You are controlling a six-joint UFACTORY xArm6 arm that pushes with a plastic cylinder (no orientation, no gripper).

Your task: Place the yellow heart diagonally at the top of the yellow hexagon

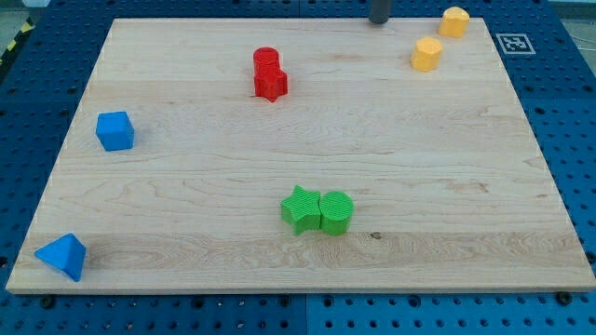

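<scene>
Two yellow plastic blocks are sitting near the wooden board's [186, 186] 1 o'clock corner: the yellow heart [454, 20] and the yellow hexagon [426, 53], the heart lying at 1 o'clock of the hexagon, apart from it. My tip [379, 21] is moving at 9 o'clock of the heart, touching neither; no jaws on this rod. Red pair [269, 73] is sitting at 11 o'clock, green star [300, 208] touching green cylinder [336, 211] at 6, blue cube [115, 130] and blue wedge [63, 256] at 8–9.
</scene>
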